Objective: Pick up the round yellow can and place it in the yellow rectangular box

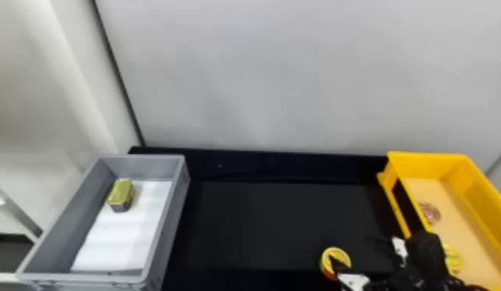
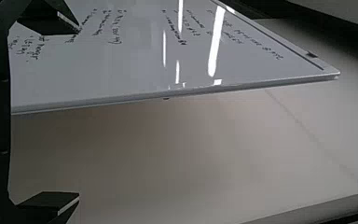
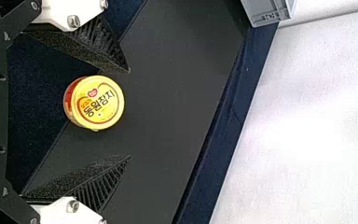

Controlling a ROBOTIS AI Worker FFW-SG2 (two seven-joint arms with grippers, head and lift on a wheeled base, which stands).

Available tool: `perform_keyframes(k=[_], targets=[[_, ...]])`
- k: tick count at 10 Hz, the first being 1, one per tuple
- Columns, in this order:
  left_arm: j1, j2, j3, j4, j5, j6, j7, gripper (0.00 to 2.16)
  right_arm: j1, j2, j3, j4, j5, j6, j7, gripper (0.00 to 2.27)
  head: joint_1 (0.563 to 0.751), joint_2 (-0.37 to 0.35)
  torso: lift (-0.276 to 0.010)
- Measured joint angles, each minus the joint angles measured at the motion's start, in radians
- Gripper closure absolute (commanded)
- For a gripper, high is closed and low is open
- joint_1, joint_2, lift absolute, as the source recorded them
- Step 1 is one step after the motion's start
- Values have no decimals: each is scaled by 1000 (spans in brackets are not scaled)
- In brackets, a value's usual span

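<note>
Well, the yellow box [image 1: 427,162] holds two cans [image 1: 431,213].

You have smooth moulded plastic with a mild gloss on the yellow rectangular box [image 1: 427,155]. Your grey bin [image 1: 143,156] is smooth, satin plastic; its white liner [image 1: 121,240] looks like matt paper. You will note a metallic sheen on the gold-topped tin [image 1: 121,191]. The round yellow can [image 3: 99,103] has a smooth lid. Your black tabletop [image 1: 280,224] is matt. On your right gripper [image 1: 352,249], the fingers [image 3: 81,179] are matt, grainy and ribbed, the screws [image 3: 73,21] shiny metal. The whiteboard [image 2: 121,70] is glossy, reflecting bright streaks
</note>
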Motion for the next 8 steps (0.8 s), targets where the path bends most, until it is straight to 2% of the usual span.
perform_keyframes(k=[8], targets=[[-10,0,13,0,-6,-12,-14,35,-107,-18,102,158,13,-12,-4,163,694,14,-61]])
